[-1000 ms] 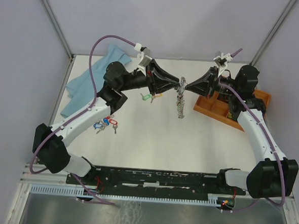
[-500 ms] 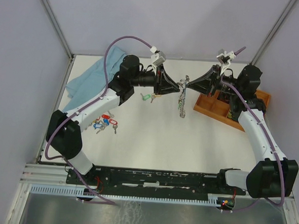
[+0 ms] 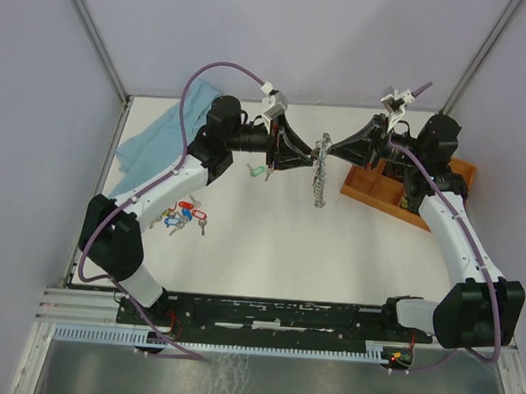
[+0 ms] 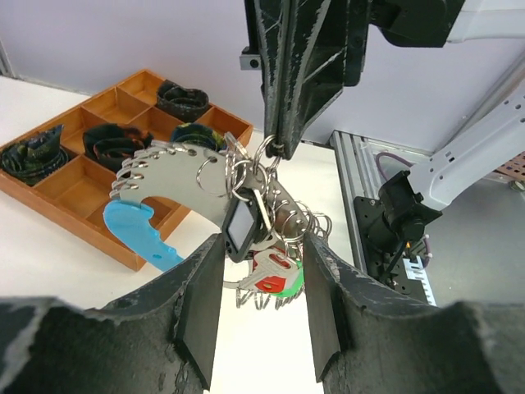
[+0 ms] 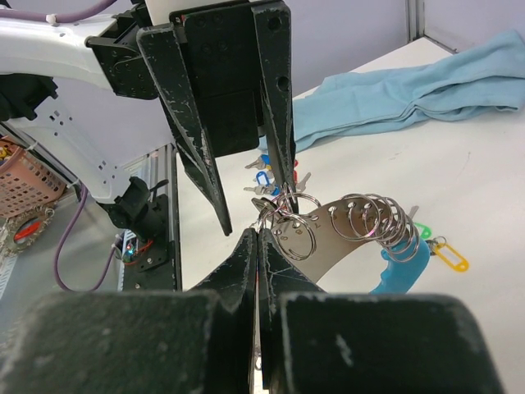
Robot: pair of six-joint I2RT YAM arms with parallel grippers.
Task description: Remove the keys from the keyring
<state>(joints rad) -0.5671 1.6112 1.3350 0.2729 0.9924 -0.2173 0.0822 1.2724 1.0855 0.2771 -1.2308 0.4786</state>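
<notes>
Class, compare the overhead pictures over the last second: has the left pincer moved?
Yes. The left pincer has swung its body rightward, away from the blue cloth, while its tips stayed at the keyring.

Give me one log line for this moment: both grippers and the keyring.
left gripper: open, straddling keys | right gripper: shut on keyring | keyring: hanging in air

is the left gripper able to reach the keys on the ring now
Likely yes: the left gripper is open around the hanging keys, and the right gripper holds the keyring up.
</notes>
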